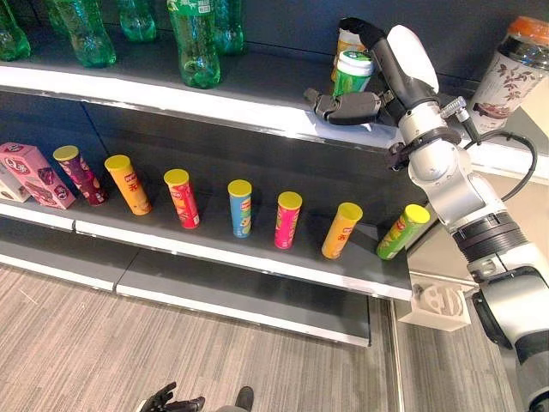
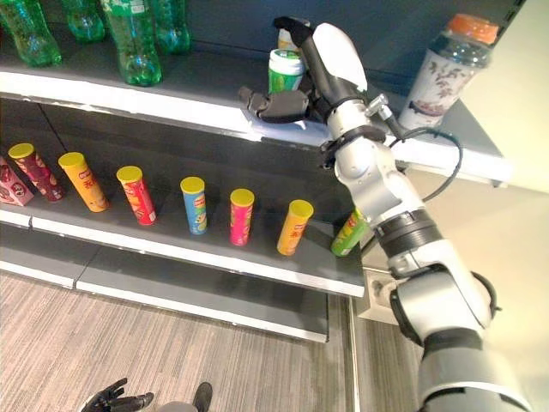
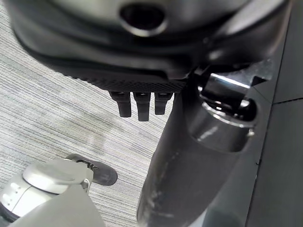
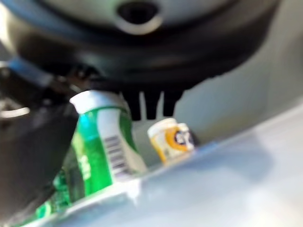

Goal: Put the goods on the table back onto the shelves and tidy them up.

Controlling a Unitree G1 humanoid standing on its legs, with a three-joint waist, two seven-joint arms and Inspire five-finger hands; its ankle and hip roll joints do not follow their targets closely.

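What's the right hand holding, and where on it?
Cannot be told. The right hand is at the green jar on the top shelf, thumb beside it, but a closed hold isn't visible.

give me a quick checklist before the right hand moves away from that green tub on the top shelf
1. Green tub upright on the top shelf: ok.
2. Right hand released from the tub: cannot tell; thumb and fingers sit close on either side.
3. Yellow tub behind the green one, upright: ok.
4. Tub back from the shelf's front edge: ok, though near it.
5. Left hand low over the floor, away from the shelves: ok.
6. Cans on the middle shelf tidy: ok; all stand upright in a row.
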